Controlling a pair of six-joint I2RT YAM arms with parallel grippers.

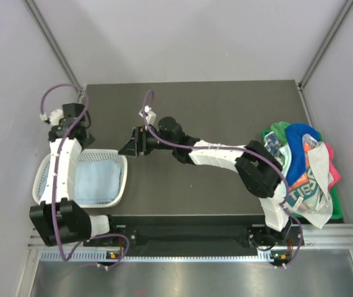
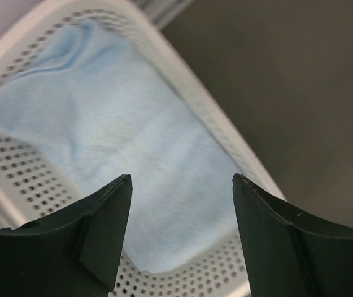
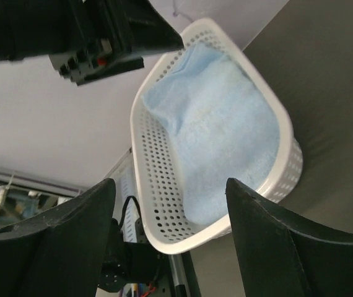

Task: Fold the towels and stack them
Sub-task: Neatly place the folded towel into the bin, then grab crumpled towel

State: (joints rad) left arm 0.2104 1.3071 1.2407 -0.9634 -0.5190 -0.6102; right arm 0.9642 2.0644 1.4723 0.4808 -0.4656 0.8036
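At the far left, the left gripper (image 1: 80, 137) hangs over the white mesh basket (image 1: 125, 179). Its wrist view shows the 2 dark fingers spread wide with nothing between them. In the basket lies 1 pale blue towel (image 1: 99, 179), folded into a flat rectangle that covers most of the floor, with one corner slightly rumpled against the far wall. I judge that towel done and stacked.

Just right of the basket, the right gripper (image 1: 132, 145) is reached well across the dark table (image 1: 226, 105), pointing toward the basket's rim but apart from it. Its jaws are also wide apart and it carries nothing; its own camera looks past the fingers at the basket and the blue towel inside.

The middle of the table is bare. At the far right edge sits the heap of towels (image 1: 300, 164), unfolded and tangled: royal blue, green, pink, a whitish-grey one and a white one with teal and orange print, the last drooping toward the near edge.

The step in hand looks like the gap between towels: 1 placed, both hands free. The next move calls for the right arm to swing back to the heap and pinch a single edge so that only 1 towel comes away. It then needs dragging onto the bare middle, where both grippers can spread it flat for folding.
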